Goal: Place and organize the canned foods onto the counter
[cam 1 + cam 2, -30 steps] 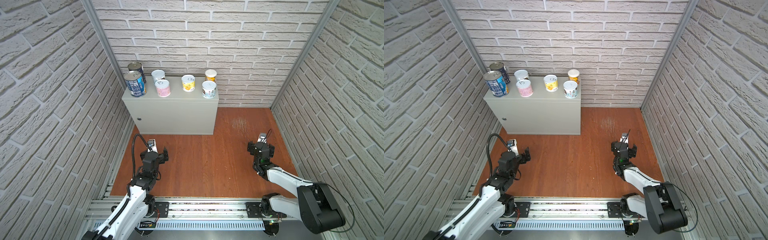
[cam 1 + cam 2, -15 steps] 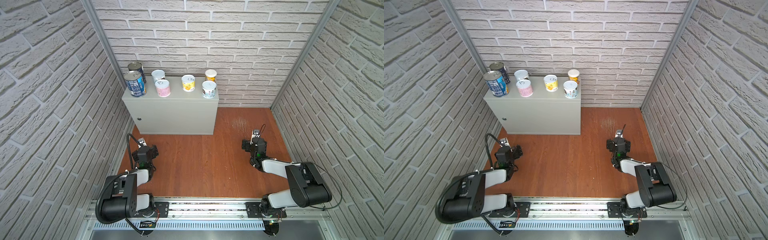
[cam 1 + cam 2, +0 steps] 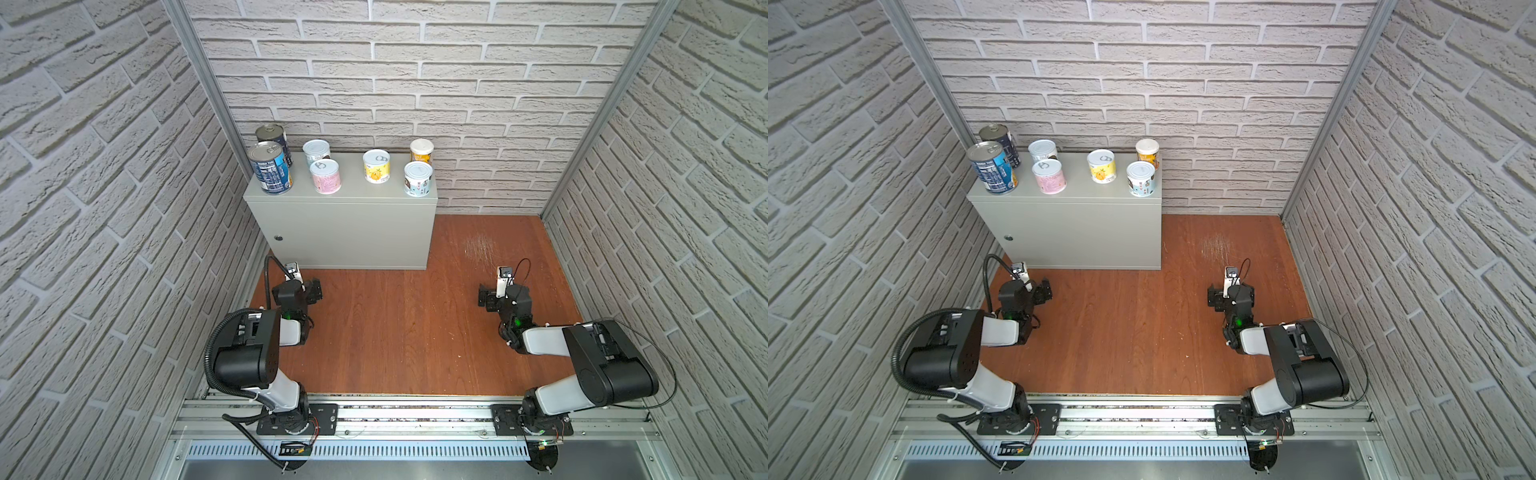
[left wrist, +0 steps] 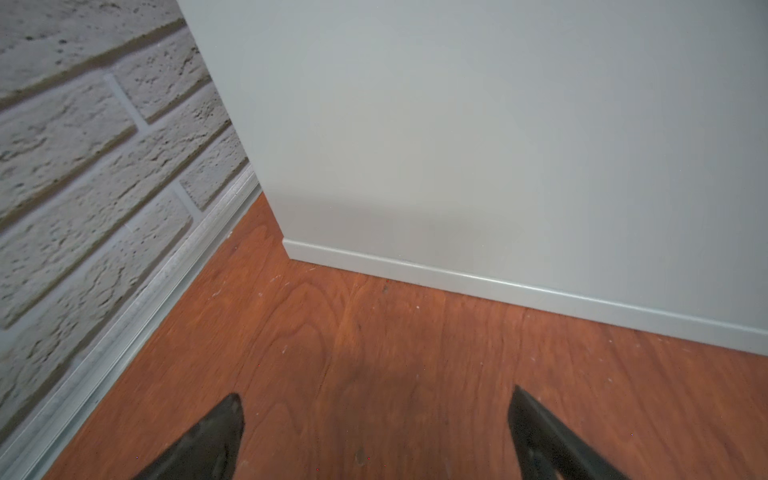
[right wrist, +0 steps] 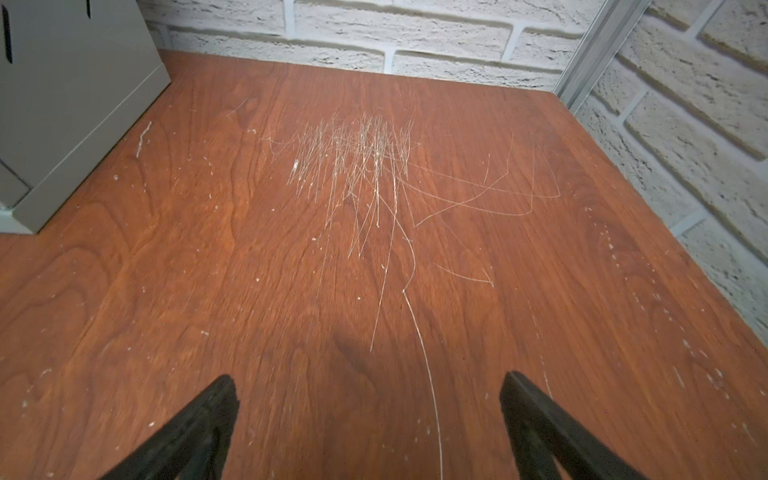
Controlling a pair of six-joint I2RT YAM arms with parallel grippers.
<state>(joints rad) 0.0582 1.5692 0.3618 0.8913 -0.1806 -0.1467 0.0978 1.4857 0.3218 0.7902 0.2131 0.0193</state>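
Note:
Several canned foods stand upright on the light-grey counter (image 3: 357, 195) in both top views: two tall dark-blue cans (image 3: 270, 168) at its left end, then a white-labelled can (image 3: 316, 150), a pink one (image 3: 325, 176), a yellow one (image 3: 376, 166), an orange one (image 3: 422, 150) and a white-and-blue one (image 3: 417, 178). My left gripper (image 3: 314, 291) (image 4: 376, 415) hangs open and empty low over the floor, just before the counter's front left corner (image 4: 457, 145). My right gripper (image 3: 483, 297) (image 5: 368, 399) is open and empty over the floor at the right.
Brick walls close in the reddish-brown wooden floor (image 3: 395, 324) on three sides. A patch of scratches (image 5: 357, 158) marks the floor ahead of my right gripper. The aluminium rail (image 3: 395, 419) with both arm bases runs along the front edge.
Both arms have folded back, their elbows now raised above the rail. The grippers stay open and low over the floor. The cans have not moved.

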